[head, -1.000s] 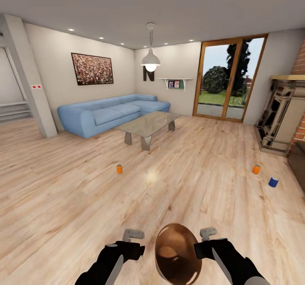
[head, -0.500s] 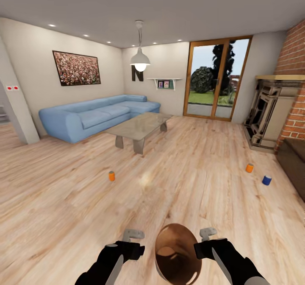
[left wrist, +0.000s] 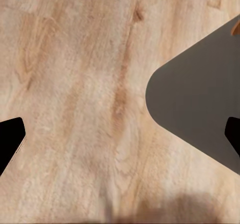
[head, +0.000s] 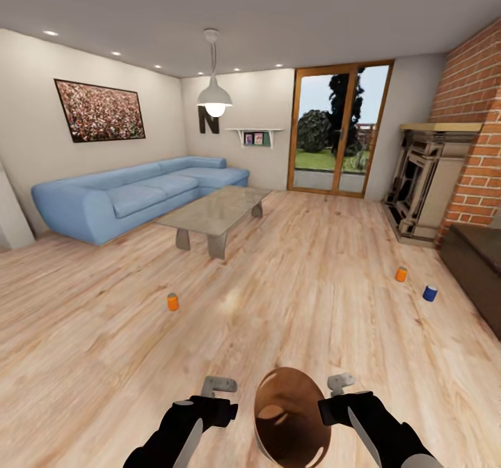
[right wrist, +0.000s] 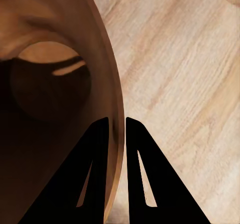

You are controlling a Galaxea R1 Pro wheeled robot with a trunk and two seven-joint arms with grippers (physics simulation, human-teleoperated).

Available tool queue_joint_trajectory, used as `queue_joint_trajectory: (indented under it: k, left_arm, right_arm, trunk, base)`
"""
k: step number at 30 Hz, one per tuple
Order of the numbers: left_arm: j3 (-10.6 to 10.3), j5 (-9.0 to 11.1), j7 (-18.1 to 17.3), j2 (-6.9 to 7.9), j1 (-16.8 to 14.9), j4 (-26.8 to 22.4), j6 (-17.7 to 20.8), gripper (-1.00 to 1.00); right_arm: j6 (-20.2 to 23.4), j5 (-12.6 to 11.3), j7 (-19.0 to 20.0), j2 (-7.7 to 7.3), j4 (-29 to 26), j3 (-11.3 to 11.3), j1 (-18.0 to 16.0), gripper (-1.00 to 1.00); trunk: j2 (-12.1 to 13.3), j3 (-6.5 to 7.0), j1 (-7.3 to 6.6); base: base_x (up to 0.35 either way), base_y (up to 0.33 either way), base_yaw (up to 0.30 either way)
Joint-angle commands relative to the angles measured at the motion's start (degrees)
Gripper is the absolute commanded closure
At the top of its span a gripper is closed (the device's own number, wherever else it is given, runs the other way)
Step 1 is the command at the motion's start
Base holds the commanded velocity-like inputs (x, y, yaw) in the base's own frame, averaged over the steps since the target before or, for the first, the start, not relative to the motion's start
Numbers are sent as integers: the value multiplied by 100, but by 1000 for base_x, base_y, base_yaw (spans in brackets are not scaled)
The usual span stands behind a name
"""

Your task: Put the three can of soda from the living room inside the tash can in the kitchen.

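The right gripper had its jaws clamped on the tash can rim; the left gripper had its jaws spread wide beside it.

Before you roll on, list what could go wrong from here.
1. The right gripper pinches the trash can by its thin rim alone, so it may slip or swing.
2. The trash can hides the floor just ahead.
3. The orange can stands far from the other orange can and blue can, meaning extra driving.
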Motion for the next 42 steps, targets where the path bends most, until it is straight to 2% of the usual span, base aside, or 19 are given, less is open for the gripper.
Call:
queue_joint_trajectory:
  k: [1,19,34,42]
  left_arm:
    - [0,0,0,-2,0,0,1,-100]
    - [0,9,0,-6,0,-4,2,-100]
    - [0,17,-7,-1,0,-8,2,-100]
    - [0,11,-9,3,0,-8,-6,-100]
  right_arm:
    - [8,-72,36,2,-5,-8,-3,100]
    - [6,-72,41,3,-5,-6,-3,100]
    - [6,-72,41,12,-5,-6,-3,100]
    - [6,-72,41,12,-5,-6,-3,100]
  trunk:
    - [0,1,0]
    - [0,1,0]
    - [0,1,0]
    - [0,1,0]
  base:
    - [179,280,-244]
    - [110,302,-235]
    - [20,319,-18]
    - [191,277,-37]
